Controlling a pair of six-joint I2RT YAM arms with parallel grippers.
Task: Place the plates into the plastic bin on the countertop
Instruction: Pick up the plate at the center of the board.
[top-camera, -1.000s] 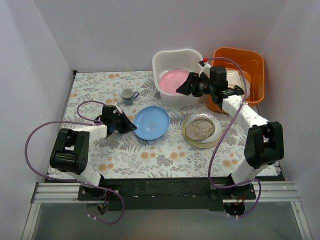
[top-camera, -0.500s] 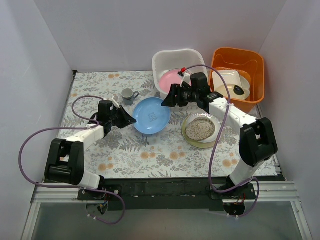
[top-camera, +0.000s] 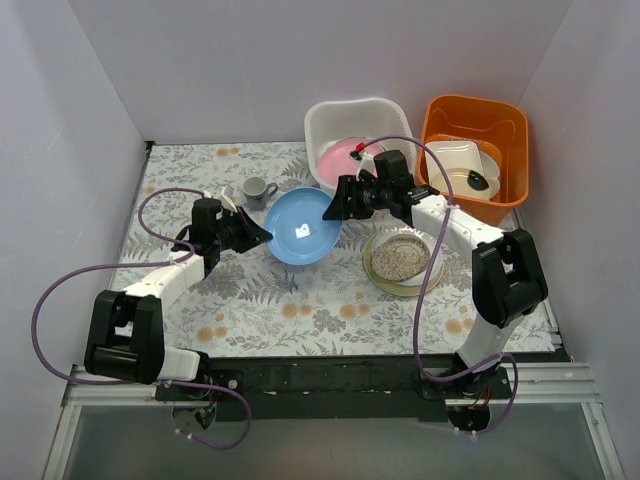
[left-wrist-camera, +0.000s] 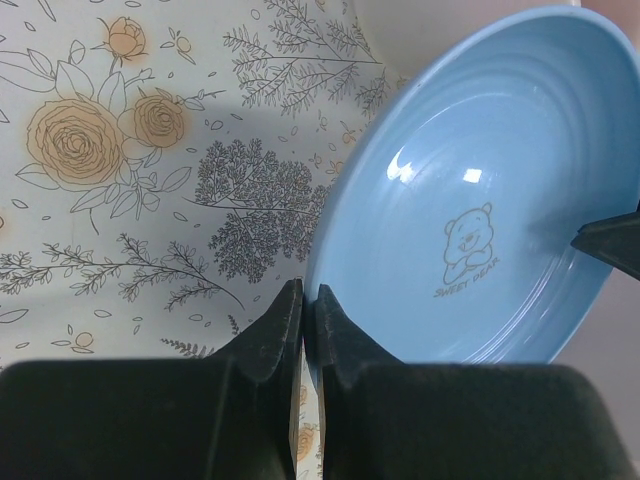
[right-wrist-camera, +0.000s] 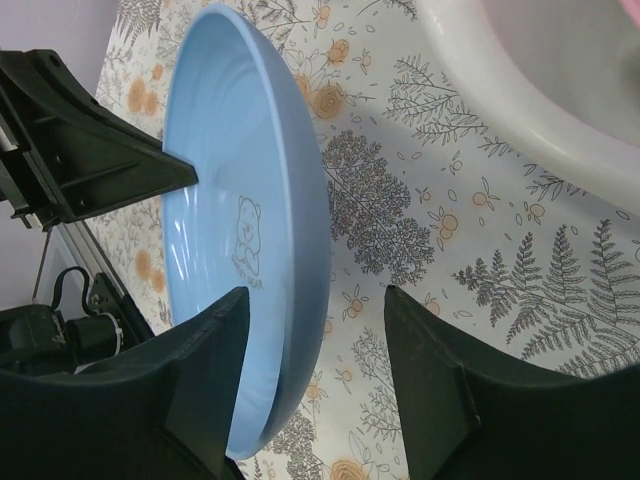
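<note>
On the fern-printed worktop (top-camera: 300, 310), at near right, a speckled beige plate (top-camera: 402, 258) tops a small stack. Just beyond it the blue plate (top-camera: 300, 228) is held tilted between the 2 arms. The left gripper (left-wrist-camera: 303, 295) is clenched on its left rim. The right gripper (right-wrist-camera: 315, 300) is closing, its 2 fingers spread to either side of the opposite rim. A grey cup (top-camera: 258, 189) stands behind the left gripper. Farther back, the white plastic bin (top-camera: 320, 120) holds 1 pink plate (top-camera: 345, 160). Just beside the bin, an orange tub (top-camera: 470, 105) holds a squarish white dish (top-camera: 455, 158).
</note>
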